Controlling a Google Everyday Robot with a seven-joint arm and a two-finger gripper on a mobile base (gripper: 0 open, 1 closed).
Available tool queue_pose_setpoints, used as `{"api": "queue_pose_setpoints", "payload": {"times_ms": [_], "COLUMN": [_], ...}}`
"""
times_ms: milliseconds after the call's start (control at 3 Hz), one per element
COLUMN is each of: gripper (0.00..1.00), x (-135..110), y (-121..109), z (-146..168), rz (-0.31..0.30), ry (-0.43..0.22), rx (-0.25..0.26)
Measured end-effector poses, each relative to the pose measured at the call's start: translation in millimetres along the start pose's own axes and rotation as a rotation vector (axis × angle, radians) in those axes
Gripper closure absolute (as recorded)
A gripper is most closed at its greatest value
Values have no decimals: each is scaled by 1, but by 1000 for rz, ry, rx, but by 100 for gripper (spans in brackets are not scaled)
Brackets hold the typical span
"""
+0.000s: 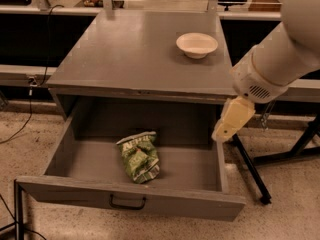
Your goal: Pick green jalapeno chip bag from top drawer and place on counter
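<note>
The bag (138,156) lay crumpled on the floor of the open drawer (70,193), near its middle and a little toward the front panel, touching none of the walls. The gripper (225,129) hung just outside the drawer's right wall, above its rim and pointing down and inward; it was fully open. It held nothing.

The step in hand looked like the reach for the bag. To do it well, the gripper would need to cross over the drawer's right wall, come above the bag, stay open wide and descend straight. Foil of that kind probably slips and collapses, so a pinch across a raised fold near the bag's top end would likely hold better than a grab at the flat middle. It would then have to lift clear of the drawer's rim before swinging up to the tabletop (130,59) above the drawer.

A white bowl (197,45) sat on the tabletop above the drawer's back right corner; the part over the drawer's left half looked the safer drop spot. The overhanging tabletop edge and the drawer's right wall were the likeliest things for the arm (280,54) to knock. A black stand leg (250,169) slanted across the floor just right of the drawer.
</note>
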State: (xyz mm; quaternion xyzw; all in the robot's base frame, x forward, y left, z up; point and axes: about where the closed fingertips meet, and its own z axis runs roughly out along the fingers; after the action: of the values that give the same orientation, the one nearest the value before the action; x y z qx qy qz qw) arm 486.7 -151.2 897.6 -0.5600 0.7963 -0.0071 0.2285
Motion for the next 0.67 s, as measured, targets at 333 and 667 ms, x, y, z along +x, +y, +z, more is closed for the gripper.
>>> {"api": "queue_pose_setpoints", "payload": {"times_ms": [333,667], "gripper": [0,0], "x": [-3,-22], "y": [4,42], "z": [9,48], "rz": [-4,-46], "ry": [11,8], "rx": [-63,-185]}}
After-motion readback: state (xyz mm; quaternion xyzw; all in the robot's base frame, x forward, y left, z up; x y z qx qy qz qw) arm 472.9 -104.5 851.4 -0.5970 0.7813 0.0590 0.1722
